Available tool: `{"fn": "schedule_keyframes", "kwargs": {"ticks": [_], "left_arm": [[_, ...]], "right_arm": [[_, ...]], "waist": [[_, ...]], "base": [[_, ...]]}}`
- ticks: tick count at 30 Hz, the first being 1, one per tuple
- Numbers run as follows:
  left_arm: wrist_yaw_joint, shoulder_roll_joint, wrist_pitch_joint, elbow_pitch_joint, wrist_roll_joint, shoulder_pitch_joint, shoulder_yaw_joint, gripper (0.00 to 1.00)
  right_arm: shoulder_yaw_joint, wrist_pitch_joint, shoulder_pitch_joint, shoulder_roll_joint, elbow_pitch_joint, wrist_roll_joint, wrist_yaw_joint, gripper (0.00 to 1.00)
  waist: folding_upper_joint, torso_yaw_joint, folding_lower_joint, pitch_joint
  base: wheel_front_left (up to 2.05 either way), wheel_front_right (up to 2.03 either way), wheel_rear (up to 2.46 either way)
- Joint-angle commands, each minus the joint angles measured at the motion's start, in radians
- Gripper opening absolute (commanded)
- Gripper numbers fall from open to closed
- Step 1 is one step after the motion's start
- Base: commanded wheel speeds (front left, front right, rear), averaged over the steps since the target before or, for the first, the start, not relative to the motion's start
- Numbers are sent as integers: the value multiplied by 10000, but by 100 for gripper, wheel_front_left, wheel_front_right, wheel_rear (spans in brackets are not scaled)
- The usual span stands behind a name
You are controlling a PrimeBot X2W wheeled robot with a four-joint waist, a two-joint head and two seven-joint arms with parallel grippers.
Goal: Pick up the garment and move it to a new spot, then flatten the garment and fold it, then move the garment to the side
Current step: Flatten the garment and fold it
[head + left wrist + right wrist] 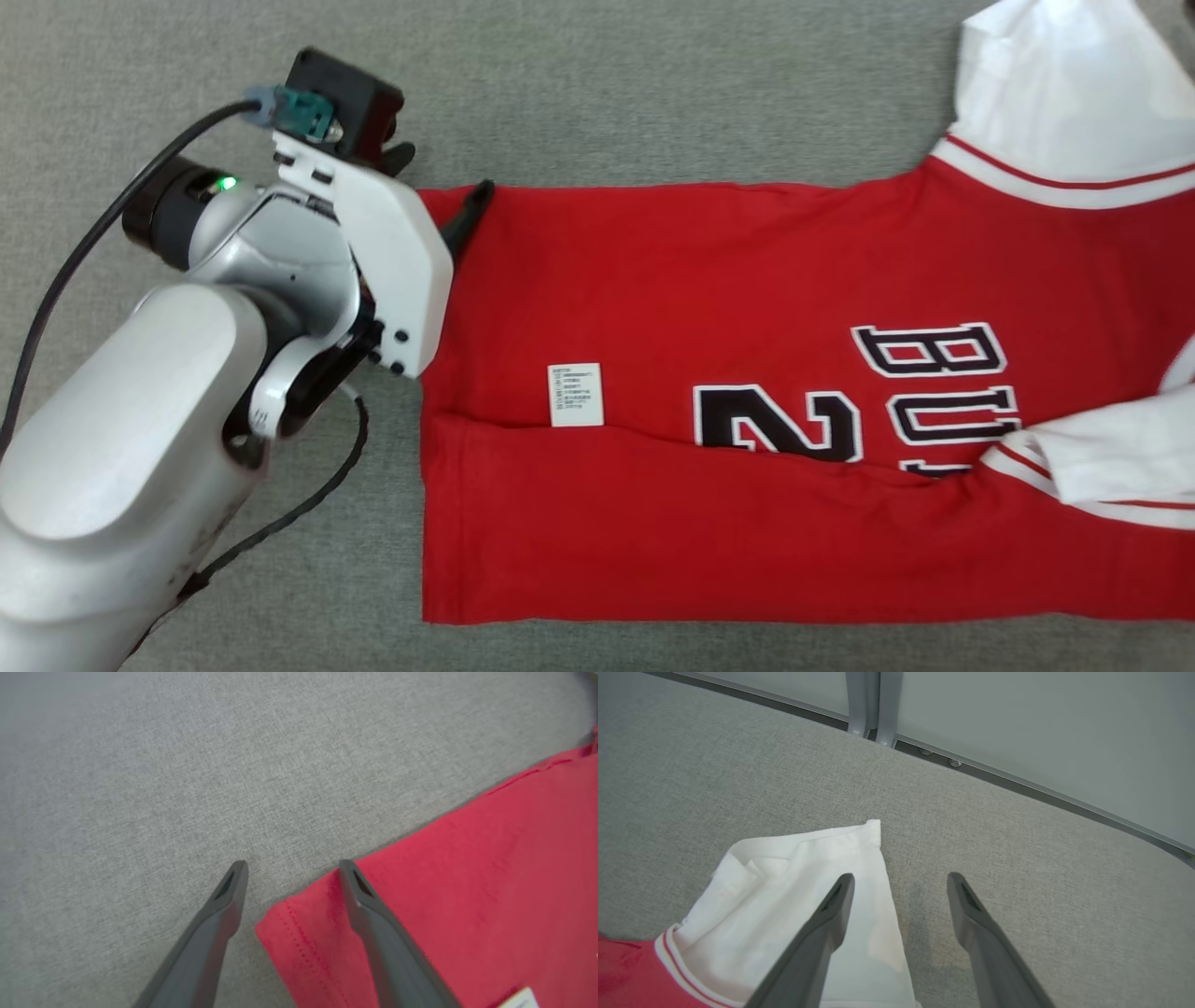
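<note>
You have one garment (709, 280) in front of you, a red jersey lying flat on the grey fabric surface (653, 93), its long side running left to right in the head view. A lengthwise fold crosses its middle, and the lower layer covers the bottom of the dark print. Count two white sleeves: one (1064, 84) at the upper right and one (1111, 457) laid across the body at the right edge. There is one white label (575, 395), just above the fold line. Your left gripper (293, 864) sits at the jersey's far left corner with its two fingers spread apart. One finger is over the red hem, the other over bare grey fabric, and it grips nothing. Your right gripper (901, 876) is likewise spread wide and empty, with one finger above the upper white sleeve and the other above the surface beside it. From the pictures you cannot tell whether any fingertip touches the cloth.
</note>
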Motion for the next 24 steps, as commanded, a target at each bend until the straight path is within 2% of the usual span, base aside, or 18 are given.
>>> {"fn": "schedule_keyframes", "kwargs": {"ticks": [1,3,8,15,18,19,20,21,22,24], "left_arm": [[-65,-48,10,90,34,-244,-4,100],[-314,-238,126,313,84,-503,-247,100],[-744,-144,428,469,-32,-658,-499,100],[-1009,229,1121,290,-252,-818,-644,100],[-1007,122,1275,437,-363,-832,-717,100],[-1023,77,1292,492,-387,-832,-737,94],[-1074,49,1320,549,-450,-789,-782,47],[-1091,20,1320,591,-494,-741,-809,7],[-1113,-14,1246,619,-527,-712,-786,0],[-1003,-40,865,726,-538,-675,-533,0]], "right_arm": [[37,-89,-128,22,158,-99,-3,100],[212,-256,-416,276,826,-178,-5,100],[771,-669,-459,238,1875,-239,-3,100],[1298,-765,-852,125,2553,-112,-3,100],[1515,-833,-1012,316,2836,-83,-3,100],[1637,-862,-1062,378,2892,-38,-3,100],[1715,-921,-1095,403,2969,-20,-3,63],[1868,-990,-1124,452,3013,45,-3,7],[2055,-1114,-1169,527,3004,137,-3,0],[2112,-1872,-1374,518,3087,260,-3,0]], "waist": [[0,306,0,273],[0,388,0,311],[0,507,0,38],[0,551,0,108],[0,557,0,164],[0,554,0,180],[0,541,0,184],[0,517,0,181],[0,487,0,168],[0,372,0,48]], "base": [[0,0,0],[0,0,0],[0,0,0],[0,0,0],[0,0,0],[0,0,0],[0,0,0],[0,0,0],[0,0,0],[0,0,0]]}}
